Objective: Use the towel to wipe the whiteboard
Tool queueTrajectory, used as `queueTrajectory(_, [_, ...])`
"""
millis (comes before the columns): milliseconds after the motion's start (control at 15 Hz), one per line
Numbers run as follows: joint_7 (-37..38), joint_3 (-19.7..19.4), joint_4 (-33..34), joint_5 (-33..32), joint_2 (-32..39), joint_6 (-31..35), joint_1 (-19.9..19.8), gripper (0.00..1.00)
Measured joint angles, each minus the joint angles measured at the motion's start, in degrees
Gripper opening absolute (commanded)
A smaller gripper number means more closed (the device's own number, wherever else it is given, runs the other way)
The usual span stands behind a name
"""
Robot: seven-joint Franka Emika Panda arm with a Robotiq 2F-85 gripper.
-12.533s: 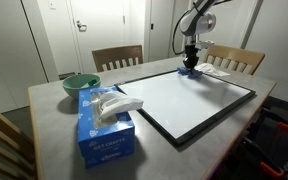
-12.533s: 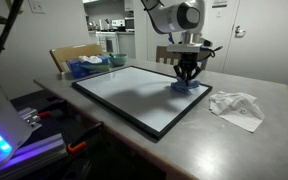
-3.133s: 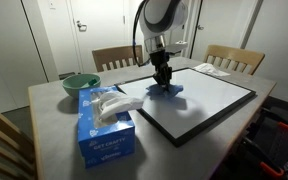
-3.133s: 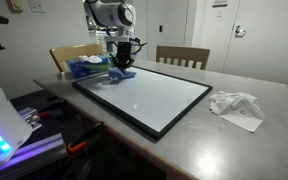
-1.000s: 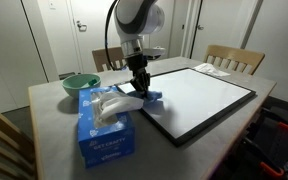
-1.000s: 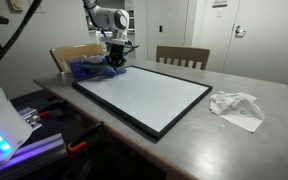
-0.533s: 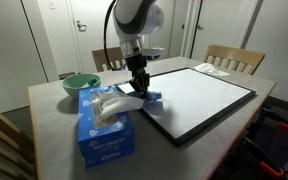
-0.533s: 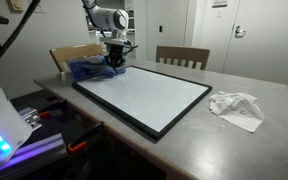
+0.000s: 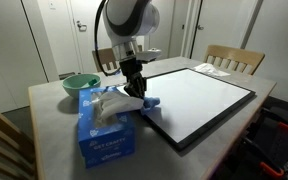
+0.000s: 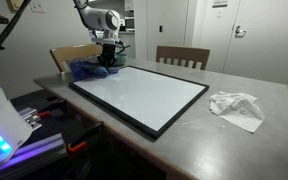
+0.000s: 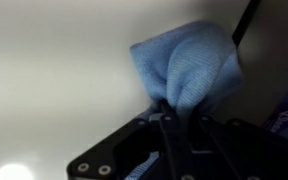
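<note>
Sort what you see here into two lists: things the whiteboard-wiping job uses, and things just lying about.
Used: small soft blue cloth towel; large flat white whiteboard with thin black frame.
Lying about: blue cardboard tissue box; round green bowl; crumpled white tissue; small white papers.

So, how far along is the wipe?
Done: towel is gripped, and the whiteboard shows no marks. In hand: the claw, shut on the towel, holds it at the board's edge by the tissue box. Left: release the towel, probably.
</note>
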Motion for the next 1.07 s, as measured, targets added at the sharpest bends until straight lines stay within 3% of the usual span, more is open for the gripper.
queueTrajectory(533, [4.6,-0.1,-9.2,0.8,-4.9,0.3,0.0,0.04])
queueTrajectory(1067, [2.8,2.2,-11.5,4.6,-5.0,-2.5,0.0,0.04])
